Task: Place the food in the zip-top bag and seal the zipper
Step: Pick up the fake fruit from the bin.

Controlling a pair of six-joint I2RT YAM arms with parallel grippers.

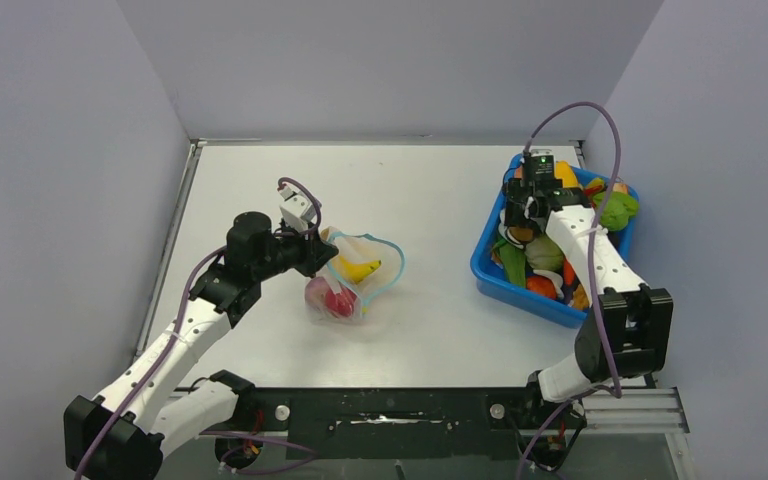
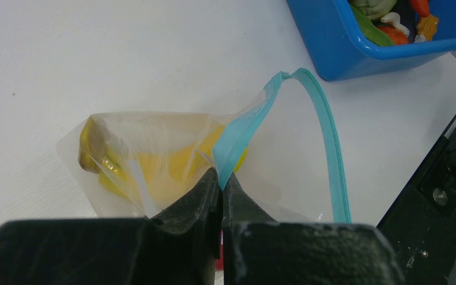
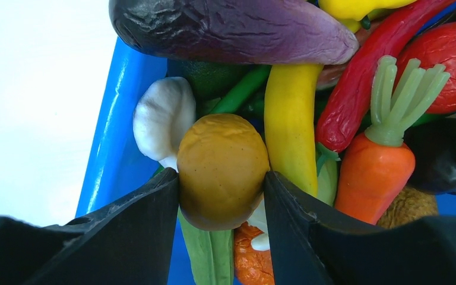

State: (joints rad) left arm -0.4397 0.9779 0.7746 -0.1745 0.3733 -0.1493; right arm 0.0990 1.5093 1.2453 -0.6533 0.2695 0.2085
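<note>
Pinching crinkly clear bag (image 2: 154, 154), right fingers (image 3: 136, 231) clasping glossy tan lump (image 3: 222, 169)

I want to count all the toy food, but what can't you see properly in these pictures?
- Top view: the right arm hides much of the blue plastic bin and its food.
- Left wrist view: the black left jaws cover the crinkly clear zip-top bag's bottom.
- Right wrist view: the brown round toy hides pieces beneath; frame edges cut off others.

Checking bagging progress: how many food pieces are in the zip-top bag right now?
2 clearly visible in the zip-top bag: a yellow banana near the mouth, a red round fruit at the closed end. Crinkled plastic may hide more.
</note>
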